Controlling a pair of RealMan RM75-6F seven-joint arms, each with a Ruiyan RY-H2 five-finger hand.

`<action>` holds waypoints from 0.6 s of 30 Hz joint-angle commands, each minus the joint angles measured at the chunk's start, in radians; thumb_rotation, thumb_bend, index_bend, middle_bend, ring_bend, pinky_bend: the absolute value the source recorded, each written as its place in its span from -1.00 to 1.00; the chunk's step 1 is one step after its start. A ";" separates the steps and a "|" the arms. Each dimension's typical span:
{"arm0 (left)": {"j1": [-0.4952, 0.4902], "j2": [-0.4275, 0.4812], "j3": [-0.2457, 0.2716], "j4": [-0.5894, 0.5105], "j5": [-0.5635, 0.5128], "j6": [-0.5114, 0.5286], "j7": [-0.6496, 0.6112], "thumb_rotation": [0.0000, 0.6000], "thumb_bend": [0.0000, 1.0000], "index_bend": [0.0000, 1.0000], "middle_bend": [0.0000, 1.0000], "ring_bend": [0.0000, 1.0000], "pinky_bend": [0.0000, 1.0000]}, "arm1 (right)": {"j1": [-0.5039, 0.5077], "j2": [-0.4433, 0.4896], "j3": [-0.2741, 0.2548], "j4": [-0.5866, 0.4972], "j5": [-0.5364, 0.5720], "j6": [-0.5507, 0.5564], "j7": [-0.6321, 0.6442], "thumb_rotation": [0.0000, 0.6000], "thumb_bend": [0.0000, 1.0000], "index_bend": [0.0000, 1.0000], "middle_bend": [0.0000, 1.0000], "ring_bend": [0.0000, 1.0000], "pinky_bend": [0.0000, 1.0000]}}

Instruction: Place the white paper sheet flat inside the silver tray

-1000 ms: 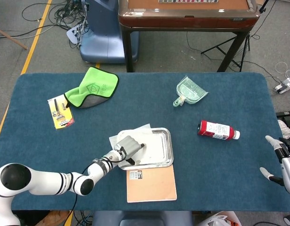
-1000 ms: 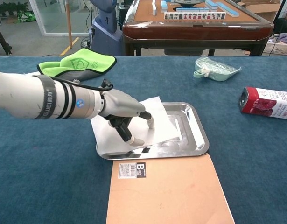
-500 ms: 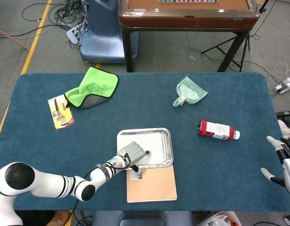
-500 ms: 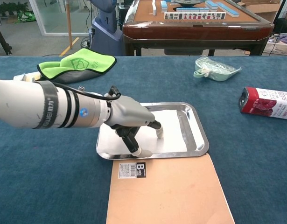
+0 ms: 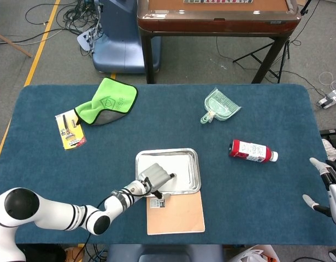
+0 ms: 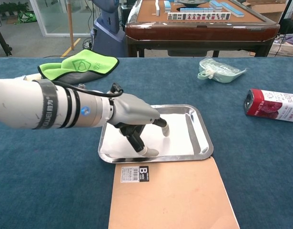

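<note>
On the blue table [image 5: 255, 207], now flat inside the tray [image 6: 203, 143] rather than hanging off its left rim: the paper [image 6: 177, 143], pinned under spread fingertips of the left hand [image 6: 136, 119], gripping nothing; nearly done.

Colours around a shiny silver tray [image 6: 201, 143] on a deep teal-blue tabletop [image 5: 255, 202].
A white paper sheet [image 6: 177, 138] lies in the tray under a grey left robot hand [image 6: 136, 121] on a white arm banded in black. Just in front of the tray is a tan board [image 6: 172, 195] with a black-and-white barcode label. Behind and to the tray's left: a lime-green and grey cloth [image 5: 106, 101] and a yellow card [image 5: 69, 131]. To its right: a pale mint-green scoop [image 5: 219, 106] and a red-and-white bottle [image 5: 252, 151].
</note>
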 commanded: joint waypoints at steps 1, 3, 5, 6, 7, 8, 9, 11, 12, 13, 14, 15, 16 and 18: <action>0.006 0.029 0.014 -0.015 -0.003 0.016 0.005 -0.14 -0.38 -0.67 1.00 1.00 1.00 | 0.002 -0.001 0.000 0.001 -0.002 -0.003 0.002 1.00 -0.78 -0.65 -0.50 -0.72 -0.66; 0.009 0.048 0.032 -0.022 -0.007 0.027 0.019 -0.14 -0.38 -0.67 1.00 1.00 1.00 | 0.005 -0.003 0.000 0.003 -0.003 -0.006 0.004 1.00 -0.78 -0.65 -0.50 -0.72 -0.66; 0.012 0.062 0.048 -0.030 -0.013 0.037 0.034 -0.14 -0.38 -0.67 1.00 1.00 1.00 | 0.006 -0.004 0.000 0.005 -0.004 -0.008 0.005 1.00 -0.78 -0.66 -0.50 -0.72 -0.66; 0.012 0.070 0.057 -0.034 -0.019 0.040 0.042 -0.14 -0.38 -0.67 1.00 1.00 1.00 | 0.007 -0.004 0.000 0.006 -0.004 -0.009 0.006 1.00 -0.78 -0.66 -0.50 -0.72 -0.66; 0.012 0.077 0.065 -0.039 -0.026 0.042 0.050 -0.13 -0.38 -0.67 1.00 1.00 1.00 | 0.007 -0.005 0.000 0.006 -0.005 -0.009 0.006 1.00 -0.78 -0.66 -0.50 -0.72 -0.66; 0.011 0.085 0.075 -0.047 -0.035 0.044 0.060 -0.14 -0.38 -0.67 1.00 1.00 1.00 | 0.008 -0.005 0.000 0.006 -0.006 -0.009 0.006 1.00 -0.78 -0.66 -0.50 -0.72 -0.66; 0.010 0.092 0.082 -0.053 -0.043 0.044 0.068 -0.13 -0.38 -0.67 1.00 1.00 1.00 | 0.008 -0.005 0.000 0.006 -0.007 -0.009 0.006 1.00 -0.78 -0.65 -0.50 -0.72 -0.66; 0.006 0.104 0.097 -0.070 -0.058 0.046 0.086 -0.13 -0.38 -0.67 1.00 1.00 1.00 | 0.009 -0.005 0.000 0.006 -0.008 -0.010 0.006 1.00 -0.78 -0.65 -0.50 -0.72 -0.66; 0.003 0.109 0.104 -0.081 -0.062 0.050 0.096 -0.13 -0.38 -0.67 1.00 1.00 1.00 | 0.009 -0.005 0.000 0.006 -0.009 -0.010 0.005 1.00 -0.78 -0.65 -0.50 -0.72 -0.66; 0.002 0.112 0.108 -0.088 -0.063 0.053 0.102 -0.13 -0.38 -0.67 1.00 1.00 1.00 | 0.010 -0.004 0.000 0.005 -0.010 -0.010 0.005 1.00 -0.78 -0.66 -0.50 -0.72 -0.66; 0.001 0.115 0.112 -0.096 -0.065 0.055 0.107 -0.13 -0.38 -0.67 1.00 1.00 1.00 | 0.010 -0.004 0.000 0.004 -0.010 -0.010 0.005 1.00 -0.78 -0.66 -0.50 -0.72 -0.66; -0.001 0.118 0.115 -0.106 -0.069 0.058 0.113 -0.13 -0.38 -0.67 1.00 1.00 1.00 | 0.010 -0.004 0.000 0.003 -0.011 -0.010 0.003 1.00 -0.78 -0.66 -0.50 -0.72 -0.66; -0.002 0.118 0.117 -0.111 -0.071 0.060 0.117 -0.13 -0.38 -0.67 1.00 1.00 1.00 | 0.010 -0.004 0.000 0.002 -0.011 -0.010 0.002 1.00 -0.78 -0.65 -0.50 -0.72 -0.66; -0.006 0.117 0.119 -0.119 -0.075 0.063 0.125 -0.13 -0.38 -0.67 1.00 1.00 1.00 | 0.010 -0.003 -0.001 0.000 -0.013 -0.010 0.001 1.00 -0.78 -0.65 -0.50 -0.72 -0.66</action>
